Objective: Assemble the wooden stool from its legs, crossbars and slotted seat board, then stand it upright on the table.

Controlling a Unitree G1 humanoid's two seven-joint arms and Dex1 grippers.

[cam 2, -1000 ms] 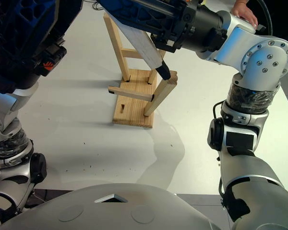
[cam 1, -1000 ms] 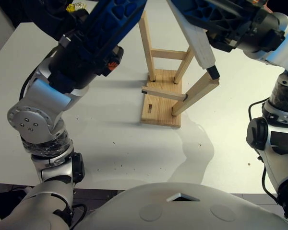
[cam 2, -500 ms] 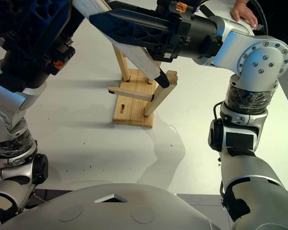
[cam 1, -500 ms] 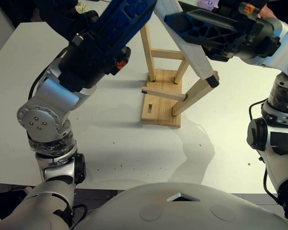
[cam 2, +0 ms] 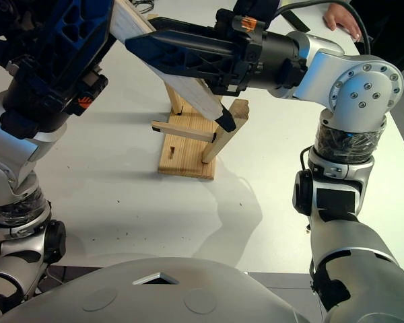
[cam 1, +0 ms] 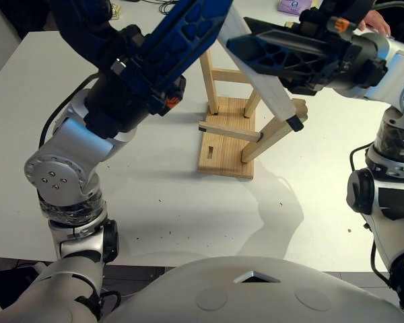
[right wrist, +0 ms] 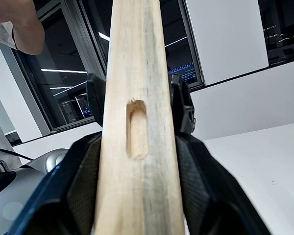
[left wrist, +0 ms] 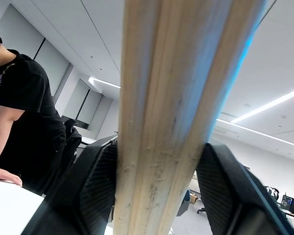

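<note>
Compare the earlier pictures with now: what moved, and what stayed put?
The right gripper swung toward the robot's left. The loose leg, held with the right gripper, sank until its lower end neared the top of the stool's leaning leg. The right gripper kept its hold. The seat board and its fitted parts stayed put on the table.

You're working over a white table (cam 1: 155, 202). The slotted seat board (cam 1: 223, 161) lies flat on it, a little past centre toward 12 o'clock, long side running away from you, with one open slot showing near its 6 o'clock end. A few dark specks (cam 1: 281, 202) dot the surface nearer you. At the far edge, a small purple object (cam 1: 289, 7) sits around 1 o'clock and a yellow object (cam 1: 110, 9) around 11 o'clock.
</note>
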